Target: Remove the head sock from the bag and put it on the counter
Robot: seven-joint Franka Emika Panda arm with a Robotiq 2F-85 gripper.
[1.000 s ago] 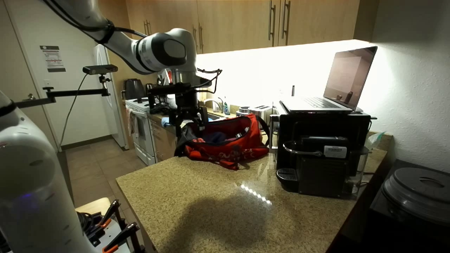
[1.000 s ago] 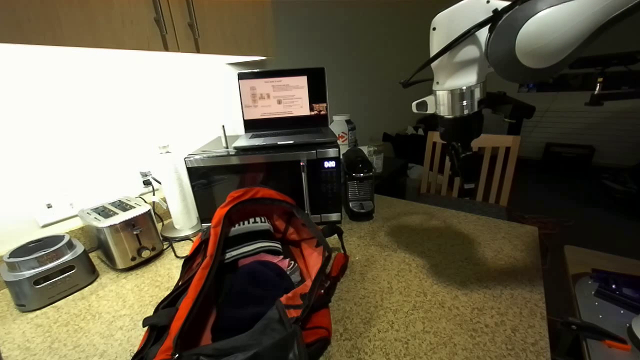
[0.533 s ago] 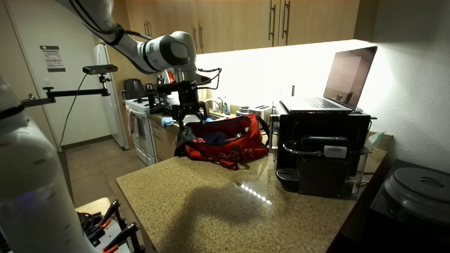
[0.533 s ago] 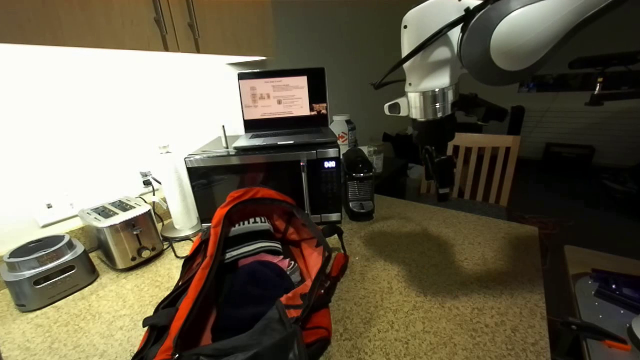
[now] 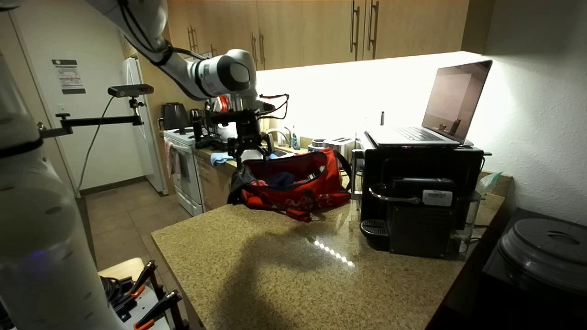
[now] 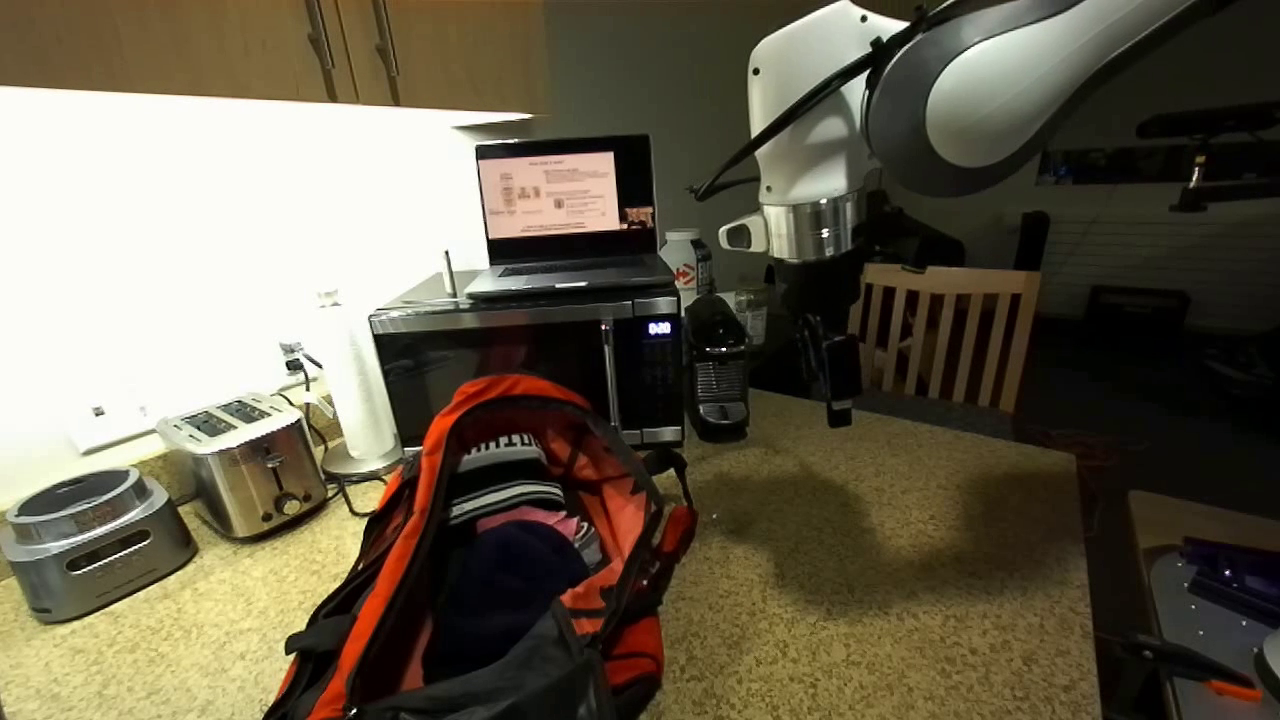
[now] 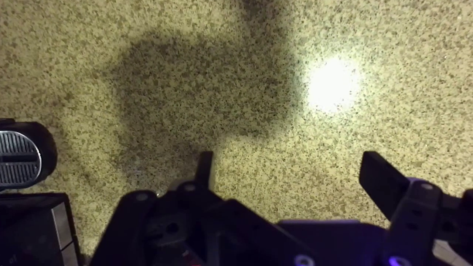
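The red and black bag (image 6: pixel 632 640) lies open on the speckled counter (image 6: pixel 880 620); it also shows in an exterior view (image 5: pixel 316 197). Inside it are a dark navy cloth item (image 6: pixel 525 570) and a black, grey and white striped knit item (image 6: pixel 508 480) with white letters. A little pink cloth shows between them. I cannot tell which one is the head sock. My gripper (image 7: pixel 288 159) is open and empty, pointing down above the counter. In an exterior view the gripper (image 6: pixel 830 385) is to the right of the bag, apart from it and higher.
A microwave (image 6: pixel 500 370) with a laptop (image 6: pixel 560 270) on top stands behind the bag. A black coffee machine (image 6: pixel 720 370) stands beside it and shows at the left of the wrist view (image 7: pixel 22 159). A toaster (image 6: pixel 245 465) and a paper towel roll (image 6: pixel 355 380) stand at the left.
The arm and gripper have moved left and a little down in an exterior view, closer to the bag. The bag and its contents have not moved.
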